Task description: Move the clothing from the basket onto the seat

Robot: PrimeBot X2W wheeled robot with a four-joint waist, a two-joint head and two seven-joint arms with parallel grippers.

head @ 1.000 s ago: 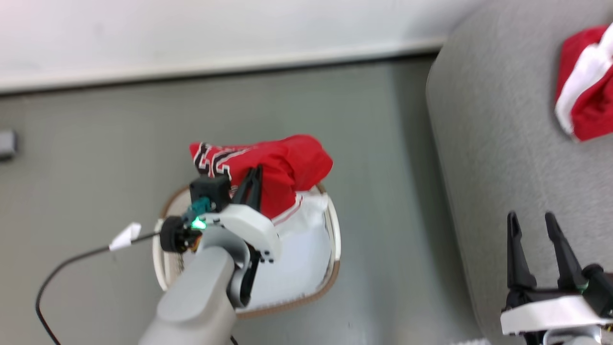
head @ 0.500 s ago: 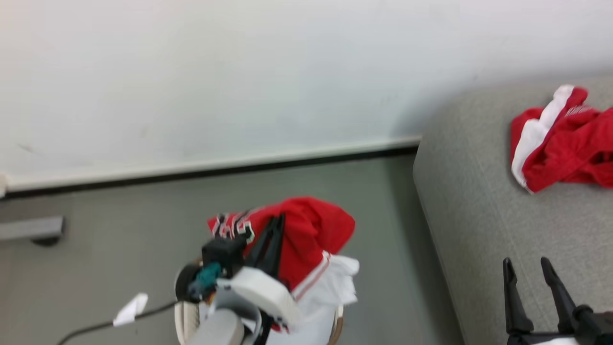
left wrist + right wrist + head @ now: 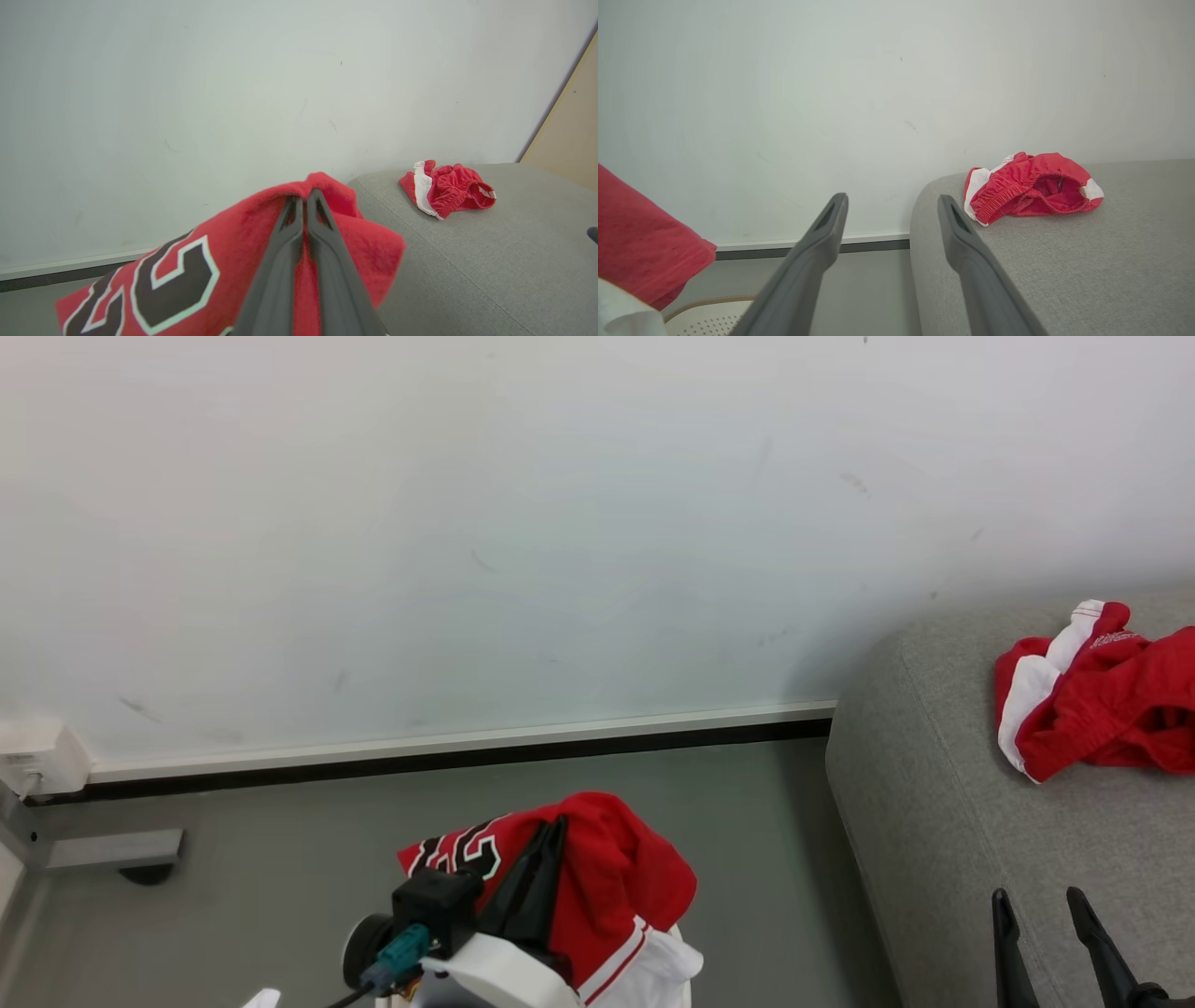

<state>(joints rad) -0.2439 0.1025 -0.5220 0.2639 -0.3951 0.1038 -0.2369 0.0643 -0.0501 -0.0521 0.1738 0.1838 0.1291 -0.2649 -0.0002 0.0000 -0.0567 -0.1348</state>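
My left gripper (image 3: 558, 823) is shut on a bright red jersey (image 3: 621, 882) with black white-edged numerals, which hangs from its fingertips above the floor. In the left wrist view the shut gripper (image 3: 303, 197) pinches a fold of the jersey (image 3: 187, 270). A second red garment (image 3: 1092, 709) with a broad white stripe lies crumpled on the light-grey seat (image 3: 934, 840) at the right. My right gripper (image 3: 1038, 898) stands open beside the seat's edge, holding nothing (image 3: 892, 200). In the right wrist view the basket (image 3: 707, 315) shows its brown rim and perforated wall under the jersey (image 3: 640, 238).
A white wall with a pale baseboard (image 3: 467, 747) runs behind, above grey floor (image 3: 280, 840). A white box (image 3: 37, 756) and a grey bracket (image 3: 112, 849) sit at the far left. A beige panel (image 3: 572, 121) stands beyond the seat.
The head view has tilted upward, so the basket has slid off its bottom edge. My left gripper has kept its hold and raised the jersey. The right gripper stays open.
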